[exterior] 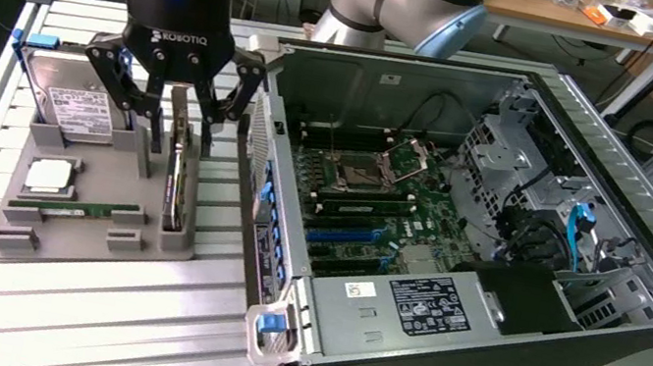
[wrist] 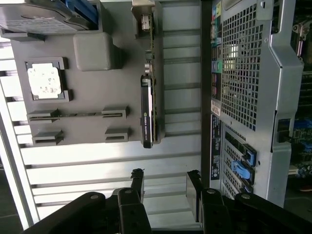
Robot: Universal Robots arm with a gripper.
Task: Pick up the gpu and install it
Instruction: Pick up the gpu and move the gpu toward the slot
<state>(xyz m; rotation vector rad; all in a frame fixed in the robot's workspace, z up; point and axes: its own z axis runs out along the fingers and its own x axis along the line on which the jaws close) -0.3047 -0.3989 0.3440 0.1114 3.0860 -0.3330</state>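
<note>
Grey printed holder (exterior: 91,238) is taken as the reference. The gpu (exterior: 178,173) is seated on edge in the slot along the holder's case-side edge, with its silver bracket end toward the holder's hard-drive end. It is not yet lifted.

The gripper (exterior: 183,114) is held above the opposite end of the holder. Its jaws are spread wide and nothing is gripped.

Risks, as judged:
- In the wrist view the gpu (wrist: 148,112) is lined up nearer one finger than the other of the gripper (wrist: 165,187). If this is not corrected, first contact is likely to be taken on one side only, and the card could be tilted or jammed in its slot.
- The hard drive (exterior: 80,107) is stood upright on the holder's far corner, on the outer finger's side, so it could be clipped on descent.
- The board is thin, so a shallow or off-centre pinch could let it rotate or slip.
- The PC case (exterior: 358,79) is placed just beside the holder, so its wall could be struck by the bracket.
</note>
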